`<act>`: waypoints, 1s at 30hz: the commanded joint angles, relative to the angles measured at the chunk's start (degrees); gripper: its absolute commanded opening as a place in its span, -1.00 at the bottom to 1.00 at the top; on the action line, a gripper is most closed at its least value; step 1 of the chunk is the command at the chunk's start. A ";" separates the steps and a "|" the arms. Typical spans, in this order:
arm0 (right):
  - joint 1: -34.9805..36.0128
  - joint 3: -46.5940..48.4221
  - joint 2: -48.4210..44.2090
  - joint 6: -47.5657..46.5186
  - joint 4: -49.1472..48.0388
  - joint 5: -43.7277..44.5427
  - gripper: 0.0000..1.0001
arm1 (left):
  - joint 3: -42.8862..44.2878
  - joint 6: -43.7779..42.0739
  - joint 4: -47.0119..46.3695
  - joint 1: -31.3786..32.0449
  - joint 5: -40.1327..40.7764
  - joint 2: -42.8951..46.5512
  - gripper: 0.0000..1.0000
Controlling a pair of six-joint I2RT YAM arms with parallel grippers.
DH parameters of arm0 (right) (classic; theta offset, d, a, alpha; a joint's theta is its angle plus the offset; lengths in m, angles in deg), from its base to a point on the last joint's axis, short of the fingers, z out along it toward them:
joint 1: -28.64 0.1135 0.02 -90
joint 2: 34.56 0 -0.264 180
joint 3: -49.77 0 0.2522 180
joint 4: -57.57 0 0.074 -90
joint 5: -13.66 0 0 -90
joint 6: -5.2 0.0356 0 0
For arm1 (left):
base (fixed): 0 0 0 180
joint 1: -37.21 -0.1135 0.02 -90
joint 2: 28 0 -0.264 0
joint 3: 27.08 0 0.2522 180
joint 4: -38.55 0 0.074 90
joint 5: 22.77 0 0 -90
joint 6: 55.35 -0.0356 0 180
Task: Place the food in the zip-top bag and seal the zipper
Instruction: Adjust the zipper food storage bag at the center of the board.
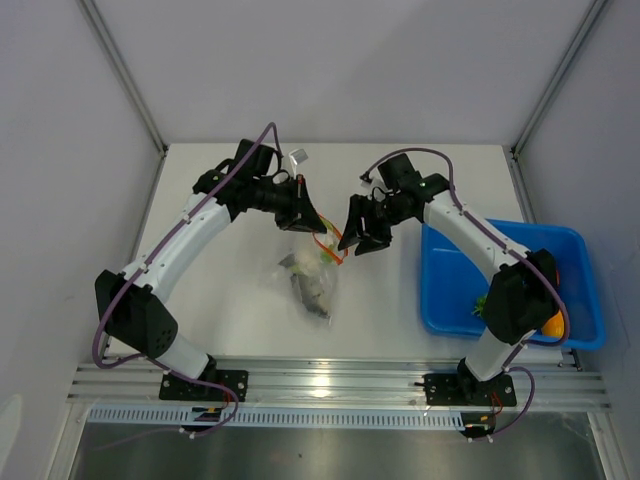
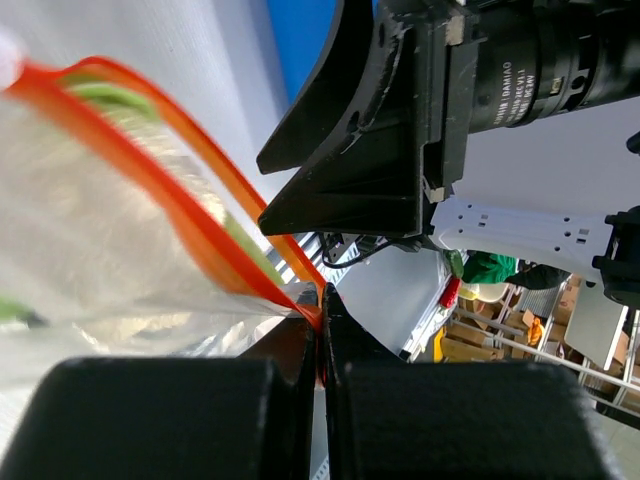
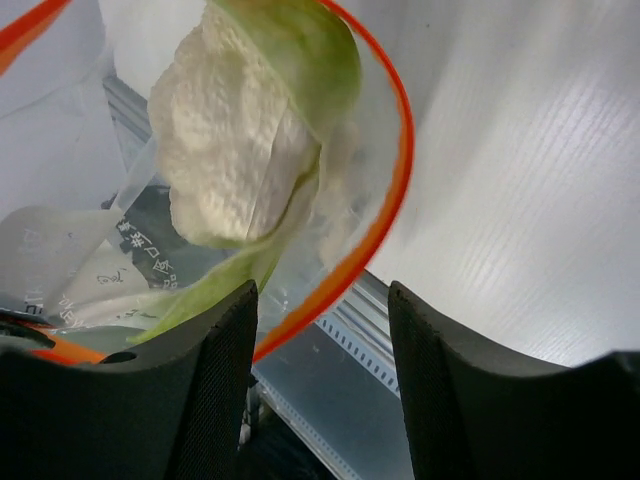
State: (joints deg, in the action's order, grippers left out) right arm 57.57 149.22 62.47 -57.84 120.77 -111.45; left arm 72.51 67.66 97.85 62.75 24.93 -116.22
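The clear zip-top bag is held up by its mouth in mid-table, its body slumped on the table. My left gripper is shut on one end of the orange-red zipper; the pinch shows in the left wrist view. My right gripper is open beside the mouth's right side. In the right wrist view the zipper curves down between its open fingers, touching neither. A pale green leafy food piece lies inside the bag. A green piece and a yellow-orange fruit lie in the tray.
A blue plastic tray stands at the right, beside the right arm's base. A small white clip-like part is fixed to my left gripper. Grey walls close in both sides and the rear.
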 commanded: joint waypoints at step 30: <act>-0.98 -5.98 7.46 7.14 -19.10 -8.39 -0.33 | -1.97 1.35 -2.56 1.88 -2.17 5.08 -0.99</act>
State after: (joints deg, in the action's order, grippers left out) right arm 56.19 143.43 68.53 -51.99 107.02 -115.69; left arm 70.58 67.88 97.44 64.20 24.60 -114.45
